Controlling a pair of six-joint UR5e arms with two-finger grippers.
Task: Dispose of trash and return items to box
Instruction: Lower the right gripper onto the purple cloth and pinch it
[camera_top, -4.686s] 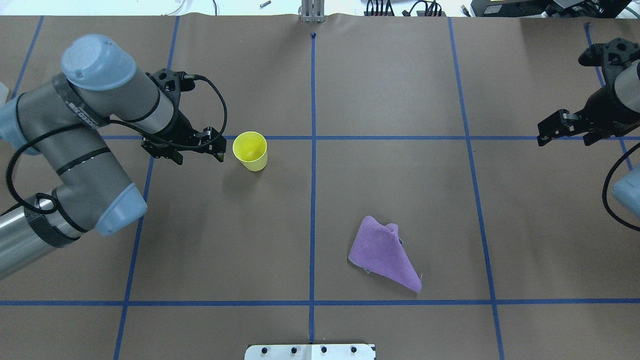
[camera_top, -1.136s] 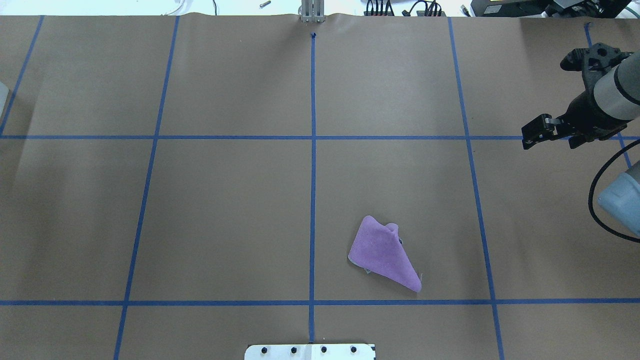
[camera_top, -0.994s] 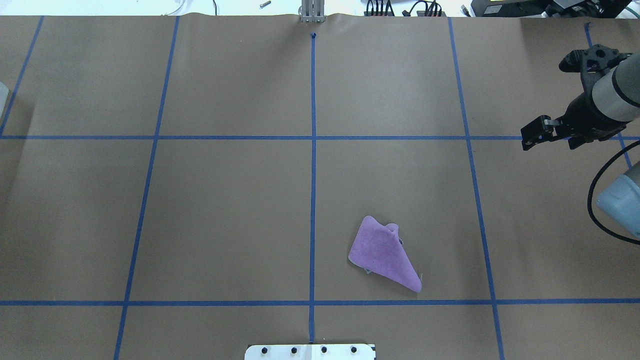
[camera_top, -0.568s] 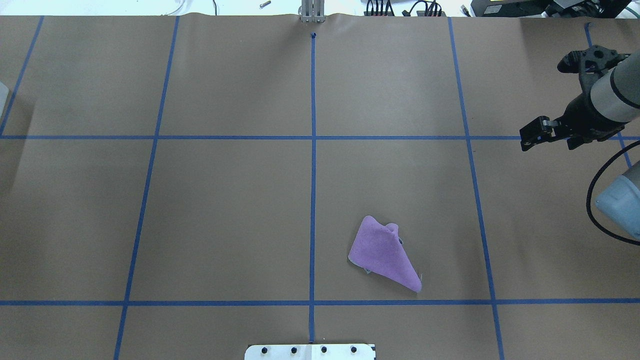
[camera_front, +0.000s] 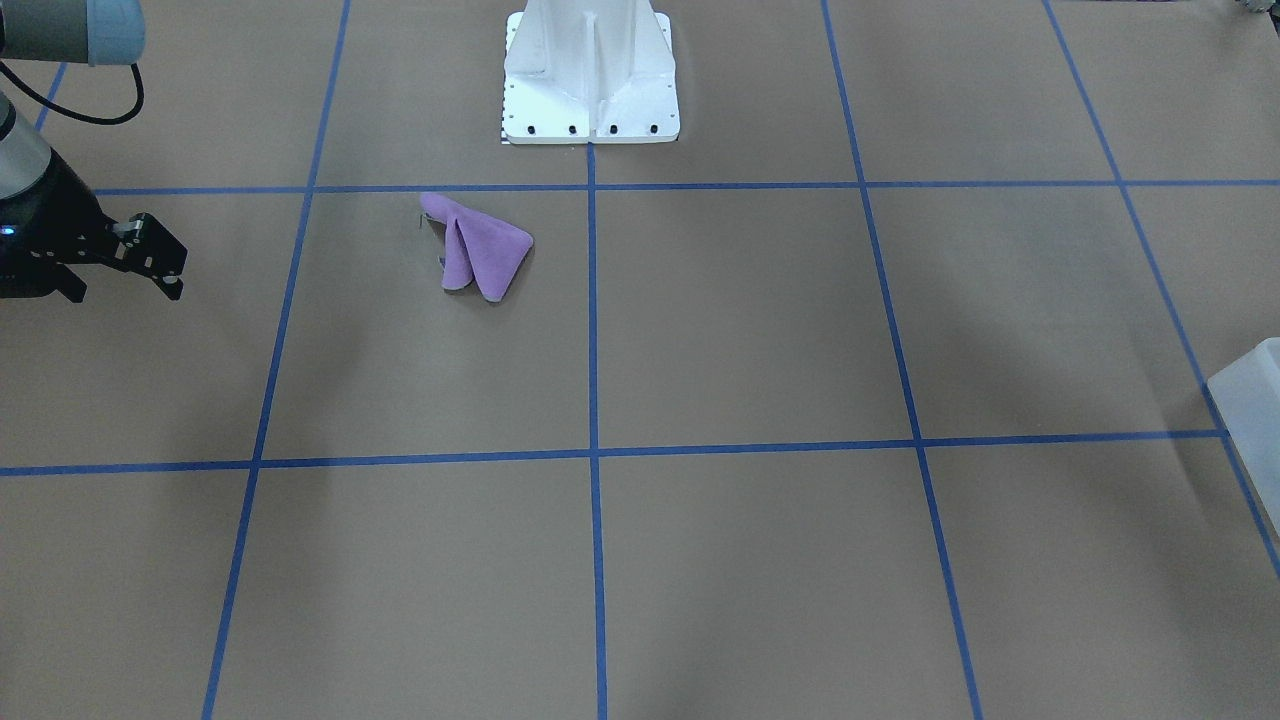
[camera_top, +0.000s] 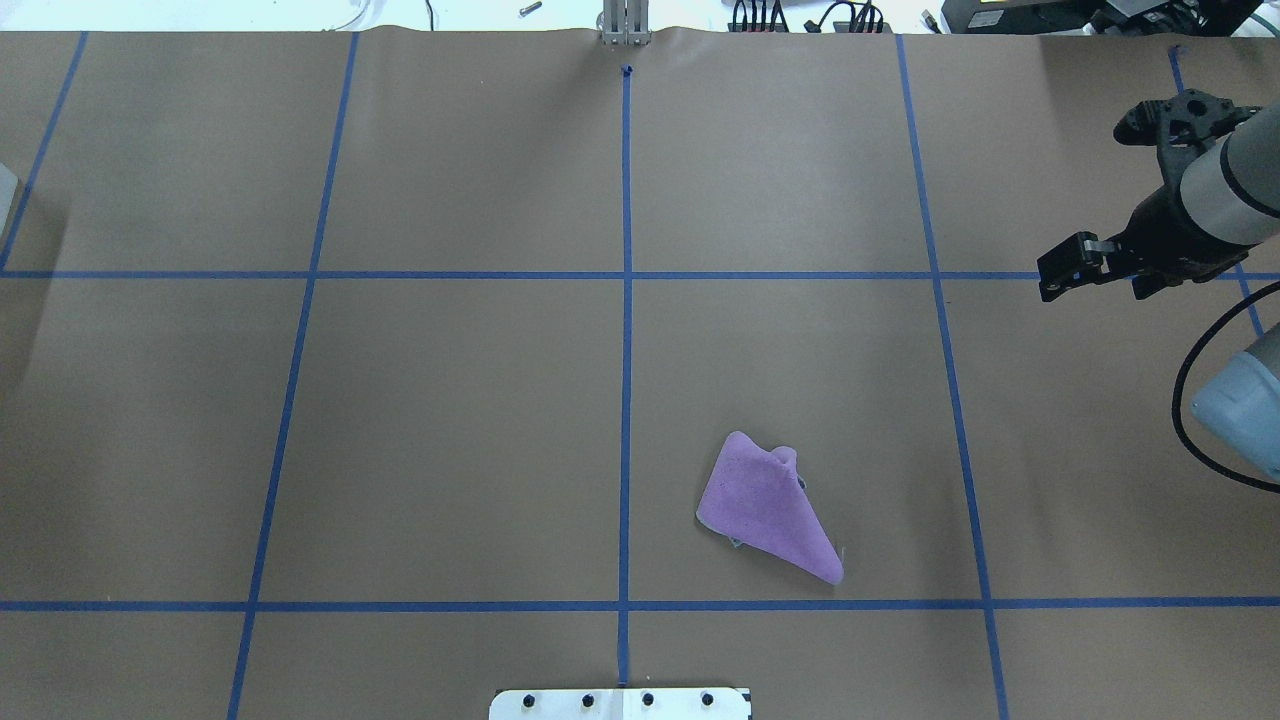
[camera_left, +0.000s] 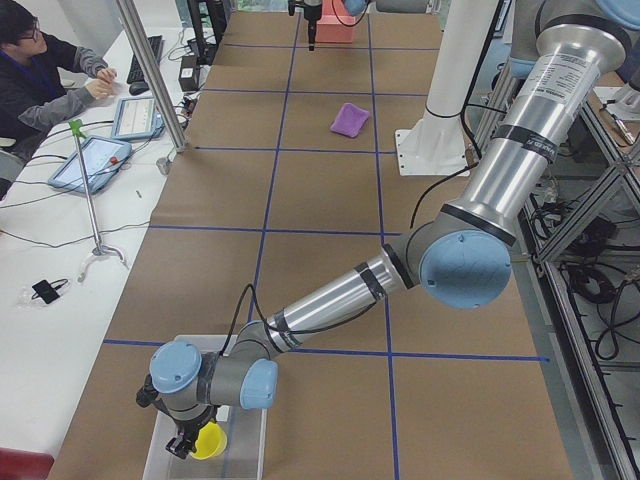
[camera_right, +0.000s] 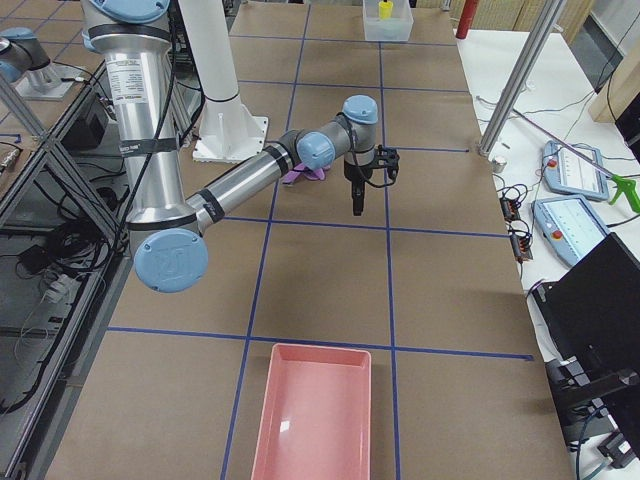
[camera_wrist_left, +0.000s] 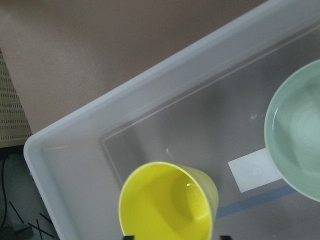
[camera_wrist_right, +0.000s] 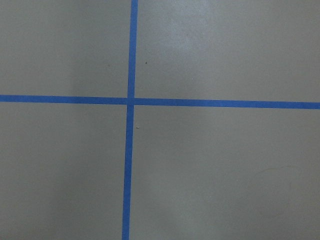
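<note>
A yellow cup (camera_wrist_left: 167, 205) sits between the jaws of my left gripper (camera_wrist_left: 177, 237), held over the inside of a clear plastic box (camera_wrist_left: 150, 80). The exterior left view shows the same gripper (camera_left: 186, 442) and cup (camera_left: 209, 441) at the box (camera_left: 250, 455). A crumpled purple cloth (camera_top: 765, 505) lies on the table near the robot base; it also shows in the front view (camera_front: 478, 250). My right gripper (camera_top: 1098, 287) hangs open and empty above the table's right part, far from the cloth, and it shows in the front view (camera_front: 110, 288) too.
A pale green bowl (camera_wrist_left: 300, 145) lies in the clear box beside the cup. A pink tray (camera_right: 315, 410) stands at the table's right end. The white robot base (camera_front: 590, 75) stands behind the cloth. Blue tape lines grid the brown paper.
The left arm and the yellow cup have left the overhead view since the oldest frame. The right gripper has drifted slightly left. The cloth has not moved.
</note>
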